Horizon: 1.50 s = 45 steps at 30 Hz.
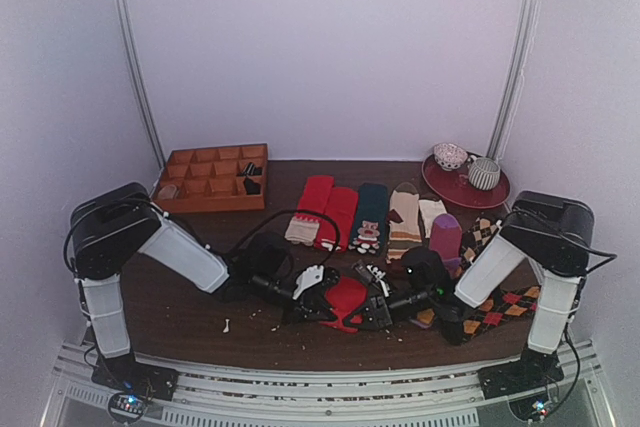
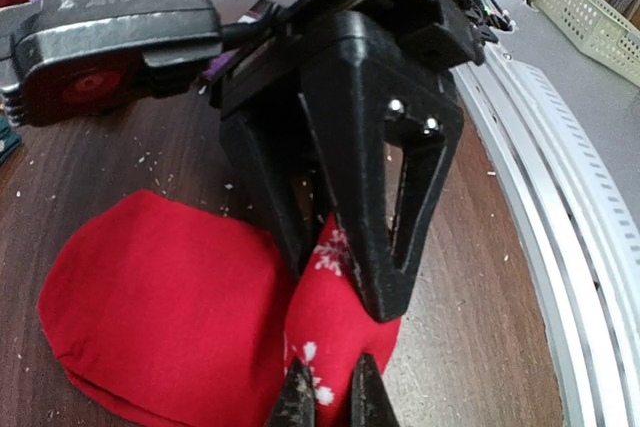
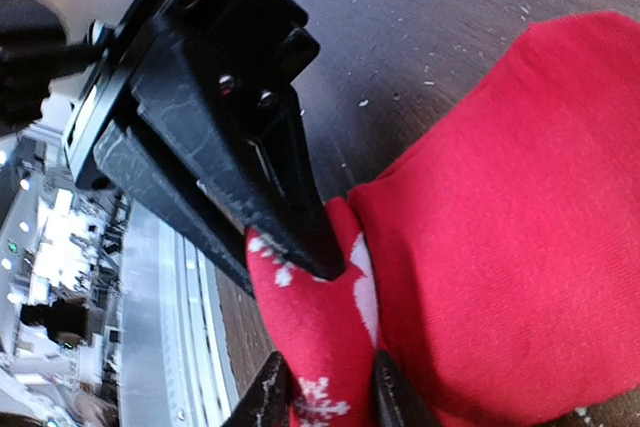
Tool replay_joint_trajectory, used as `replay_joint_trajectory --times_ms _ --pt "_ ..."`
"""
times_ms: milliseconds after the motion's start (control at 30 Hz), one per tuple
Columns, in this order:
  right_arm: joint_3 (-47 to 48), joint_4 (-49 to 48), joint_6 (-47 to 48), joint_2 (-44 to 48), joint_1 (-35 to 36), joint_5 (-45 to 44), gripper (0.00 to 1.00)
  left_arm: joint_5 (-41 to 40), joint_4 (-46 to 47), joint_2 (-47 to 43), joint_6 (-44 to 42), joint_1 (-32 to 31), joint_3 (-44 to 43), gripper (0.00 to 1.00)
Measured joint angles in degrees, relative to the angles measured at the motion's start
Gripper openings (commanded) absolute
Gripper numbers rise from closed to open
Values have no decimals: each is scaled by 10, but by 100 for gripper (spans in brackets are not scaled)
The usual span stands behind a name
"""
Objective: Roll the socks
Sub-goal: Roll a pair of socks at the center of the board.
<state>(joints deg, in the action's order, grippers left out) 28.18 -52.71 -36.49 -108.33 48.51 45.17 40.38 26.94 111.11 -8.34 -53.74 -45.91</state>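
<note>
One red bundle of the socks at the near middle of the dark wooden table. Flat and rounded on one side, bunched on the other into a raised fold with white snowflake marks.

Two grippers at that fold, tip to tip. On the left gripper, two fingertips nearly together, pinched tight on the snowflake fabric. On the right gripper, two fingertips a little apart, red fabric filling the gap. Hard to tell whether pressing or merely straddling.

Behind the bundle, a row of six loose socks laid side by side:
- one red sock with a beige end
- one red sock with a patterned end
- one dark teal sock with a bear figure
- one tan striped sock
- one cream sock
- one purple sock

Further right, two argyle pieces, partly hidden under the right arm. At the far left, one orange tray of small compartments, a few dark items inside. At the far right, one dark red plate bearing two small bowls. Scattered pale crumbs on the wood.
</note>
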Motion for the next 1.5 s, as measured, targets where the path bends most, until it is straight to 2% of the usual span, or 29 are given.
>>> replay_joint_trajectory --times_ms 167,300,500,633,700,833,1067,1167,1267,1433,1500 --pt "2 140 75 92 9 -58 41 -5 -28 0 53 -1 -12 0" --pt "-18 249 149 196 29 -171 49 4 -51 0 106 2 -14 0" --pt "-21 290 271 270 149 -358 56 43 -78 1 162 10 -12 0" --pt "-22 280 365 275 233 -453 59 57 -97 6 179 12 -22 0" --pt "-22 275 399 270 253 -482 60 63 -105 10 184 14 -28 0" --pt "-12 279 453 234 270 -515 61 70 -118 15 187 16 -37 0" --pt "18 290 493 182 281 -547 62 74 -136 19 188 16 -49 0" --pt "24 290 502 175 287 -563 59 74 -136 20 187 16 -49 0" --pt "32 293 505 164 288 -574 52 75 -138 20 187 17 -50 0" --pt "59 299 502 129 287 -593 24 75 -142 21 187 17 -52 0" --pt "66 298 495 119 285 -603 17 76 -144 21 185 17 -52 2"
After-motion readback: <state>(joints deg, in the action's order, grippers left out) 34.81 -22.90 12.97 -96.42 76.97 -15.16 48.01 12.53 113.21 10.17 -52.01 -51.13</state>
